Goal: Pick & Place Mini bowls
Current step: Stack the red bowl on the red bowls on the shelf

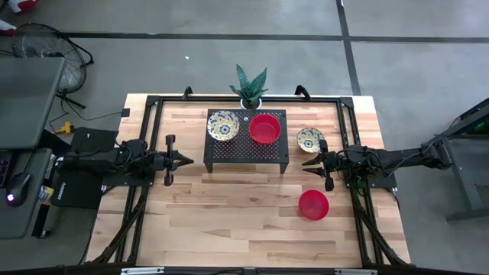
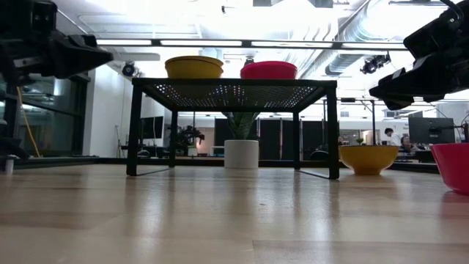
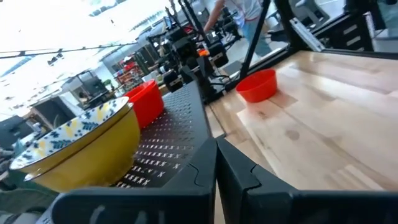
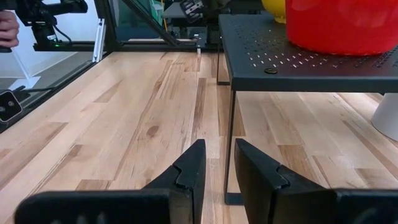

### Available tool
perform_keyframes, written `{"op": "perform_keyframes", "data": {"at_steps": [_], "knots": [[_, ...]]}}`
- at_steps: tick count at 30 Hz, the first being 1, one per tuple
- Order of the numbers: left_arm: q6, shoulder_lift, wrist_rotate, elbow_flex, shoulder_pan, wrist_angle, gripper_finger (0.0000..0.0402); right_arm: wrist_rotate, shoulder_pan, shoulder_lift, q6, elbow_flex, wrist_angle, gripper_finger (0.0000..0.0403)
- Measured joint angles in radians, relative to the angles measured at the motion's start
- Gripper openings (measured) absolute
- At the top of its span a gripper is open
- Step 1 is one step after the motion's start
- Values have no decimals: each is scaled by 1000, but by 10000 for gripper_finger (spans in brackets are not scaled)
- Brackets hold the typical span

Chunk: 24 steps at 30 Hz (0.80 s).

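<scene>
A black perforated stand [image 1: 246, 155] sits at the table's far middle. On it rest two stacked floral cream-yellow bowls [image 1: 222, 125] [image 3: 81, 149] and a red bowl [image 1: 264, 128] [image 4: 342, 25]. A third floral bowl [image 1: 310, 139] [image 2: 368, 158] stands on the table right of the stand. A second red bowl [image 1: 313, 205] [image 3: 258, 85] stands nearer the front right. My left gripper [image 1: 187, 160] [image 3: 216, 165] hovers shut just left of the stand. My right gripper [image 1: 308, 163] [image 4: 219, 163] hovers slightly open right of the stand, near the floral bowl on the table.
A white pot with a green plant [image 1: 250, 99] stands behind the stand at the far edge. A black frame [image 1: 153, 103] runs around the table. Bare wood [image 1: 229, 214] lies in front of the stand. The room beyond holds equipment, and a person's hand [image 4: 7, 28].
</scene>
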State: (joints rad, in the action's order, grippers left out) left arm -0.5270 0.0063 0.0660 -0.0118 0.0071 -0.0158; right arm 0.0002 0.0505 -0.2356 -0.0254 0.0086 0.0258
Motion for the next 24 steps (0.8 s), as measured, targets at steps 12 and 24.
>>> {"op": "perform_keyframes", "data": {"at_steps": [12,24], "knots": [[32,0,-34,0,0,6,0,0,0,0,0,0,0,73],[31,0,-50,0,0,10,0,0,0,0,0,0,0,73]]}}
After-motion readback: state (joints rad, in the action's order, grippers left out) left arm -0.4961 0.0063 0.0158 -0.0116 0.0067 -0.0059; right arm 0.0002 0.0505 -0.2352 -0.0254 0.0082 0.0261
